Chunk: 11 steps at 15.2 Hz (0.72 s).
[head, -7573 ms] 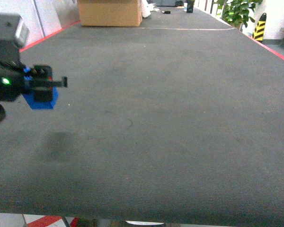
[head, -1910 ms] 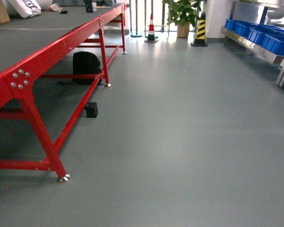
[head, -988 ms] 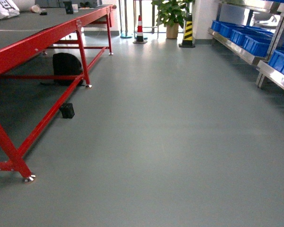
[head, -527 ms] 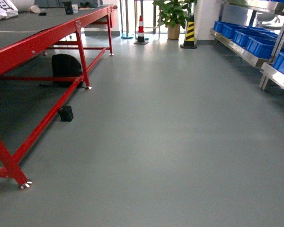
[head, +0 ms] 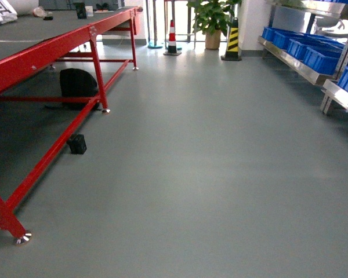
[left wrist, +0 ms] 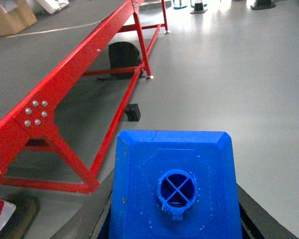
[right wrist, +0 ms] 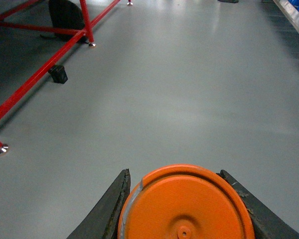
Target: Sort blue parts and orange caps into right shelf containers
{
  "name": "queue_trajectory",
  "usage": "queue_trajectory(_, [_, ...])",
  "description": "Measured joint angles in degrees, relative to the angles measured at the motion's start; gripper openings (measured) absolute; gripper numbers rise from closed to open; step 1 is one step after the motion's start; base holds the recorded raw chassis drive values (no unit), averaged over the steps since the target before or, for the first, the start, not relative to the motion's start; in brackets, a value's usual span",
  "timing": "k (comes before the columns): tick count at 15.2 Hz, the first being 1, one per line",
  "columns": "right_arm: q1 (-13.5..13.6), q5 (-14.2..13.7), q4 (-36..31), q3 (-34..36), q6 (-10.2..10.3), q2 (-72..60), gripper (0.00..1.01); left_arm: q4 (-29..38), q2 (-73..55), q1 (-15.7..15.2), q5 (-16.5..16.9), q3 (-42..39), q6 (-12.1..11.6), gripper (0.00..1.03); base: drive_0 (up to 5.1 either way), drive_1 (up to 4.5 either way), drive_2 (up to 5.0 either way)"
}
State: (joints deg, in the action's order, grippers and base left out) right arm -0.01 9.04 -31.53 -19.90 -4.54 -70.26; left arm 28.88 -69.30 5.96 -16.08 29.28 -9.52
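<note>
Blue part (left wrist: pixel 174 194) is pinched in the left gripper (left wrist: pixel 174 219), orange cap (right wrist: pixel 185 209) clamped in the right gripper (right wrist: pixel 185 219); both picked, neither dropped yet, and the containers (head: pixel 313 53) on the right shelf (head: pixel 296 63) sit well off across open floor

text: none legible | white bag (head: pixel 0 10) on table, far left: black print, cut off and too blurred to read | post (head: pixel 232 39): yellow-black warning stripes, no words | blue part (left wrist: pixel 174 191): moulded cross in hole, no lettering | orange cap (right wrist: pixel 185 209): plain top, no number showing
</note>
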Motion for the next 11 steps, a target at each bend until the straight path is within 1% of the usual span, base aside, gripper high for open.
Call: queue_trajectory(11, [0.0, 0.0, 0.0, 0.0, 0.0, -0.1, 0.44, 0.1, -0.2, 0.0, 0.0, 0.0, 0.0, 0.44, 0.0, 4.21, -4.2])
